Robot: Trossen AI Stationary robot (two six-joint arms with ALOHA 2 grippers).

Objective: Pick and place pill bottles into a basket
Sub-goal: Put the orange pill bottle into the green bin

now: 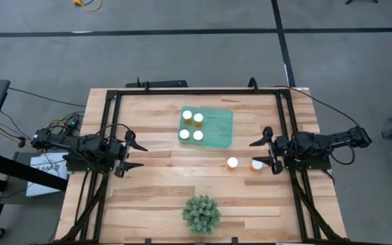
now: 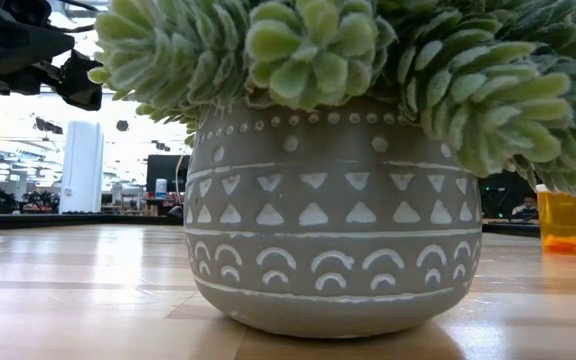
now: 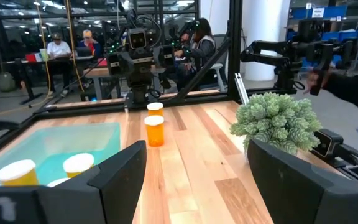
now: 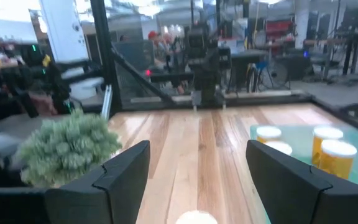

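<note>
The teal basket (image 1: 220, 128) lies at the table's far middle with several orange, white-capped pill bottles (image 1: 191, 126) standing in it. Two more bottles stand on the wood to its right: one (image 1: 232, 163) apart, and one (image 1: 256, 165) just in front of my right gripper's near finger. My right gripper (image 1: 263, 155) is open, level and pointing left. A white cap (image 4: 196, 218) shows low between its fingers. My left gripper (image 1: 133, 154) is open and empty at the table's left, pointing right. Both loose bottles show in the left wrist view, the nearer one (image 3: 155, 130) and the farther one (image 3: 155, 107).
A spiky green plant (image 1: 201, 213) in a grey patterned pot (image 2: 333, 220) stands at the near middle edge. A black frame (image 1: 196, 90) runs around the table. People sit beyond the table (image 3: 58, 46). Bare wood lies between the two grippers.
</note>
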